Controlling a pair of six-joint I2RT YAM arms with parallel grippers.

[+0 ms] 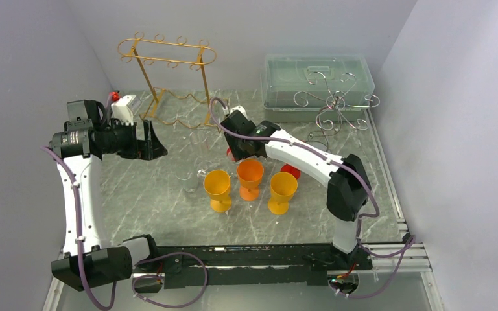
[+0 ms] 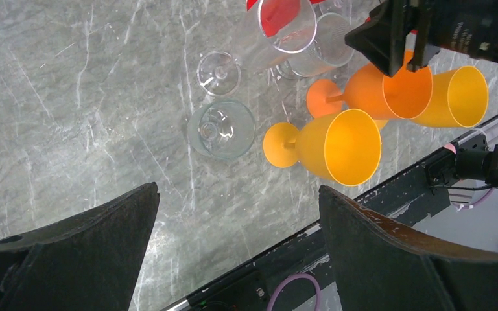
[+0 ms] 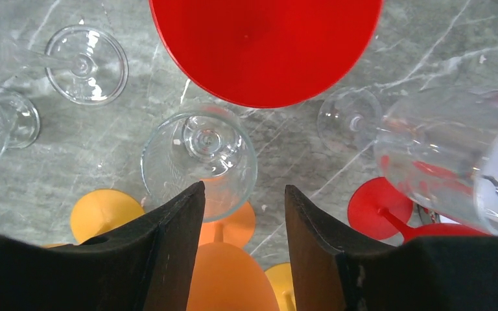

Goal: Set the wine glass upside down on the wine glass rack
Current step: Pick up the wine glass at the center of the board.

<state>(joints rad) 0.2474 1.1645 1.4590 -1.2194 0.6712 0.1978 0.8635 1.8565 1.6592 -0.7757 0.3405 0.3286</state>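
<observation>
The right hand [image 3: 243,194] is hovering half open just above the middle orange plastic goblet [image 1: 250,173], visibly gripping nothing. The goblet is standing upright on the grey marbled table [image 1: 149,201], well apart from the gold wire rack [image 1: 167,55]. The left hand [image 2: 238,194] is gaping wide, empty.

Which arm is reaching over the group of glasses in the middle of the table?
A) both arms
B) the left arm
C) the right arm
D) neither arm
C: the right gripper hangs over the middle orange goblet, while the left gripper is held off to the left of the glasses.
</observation>
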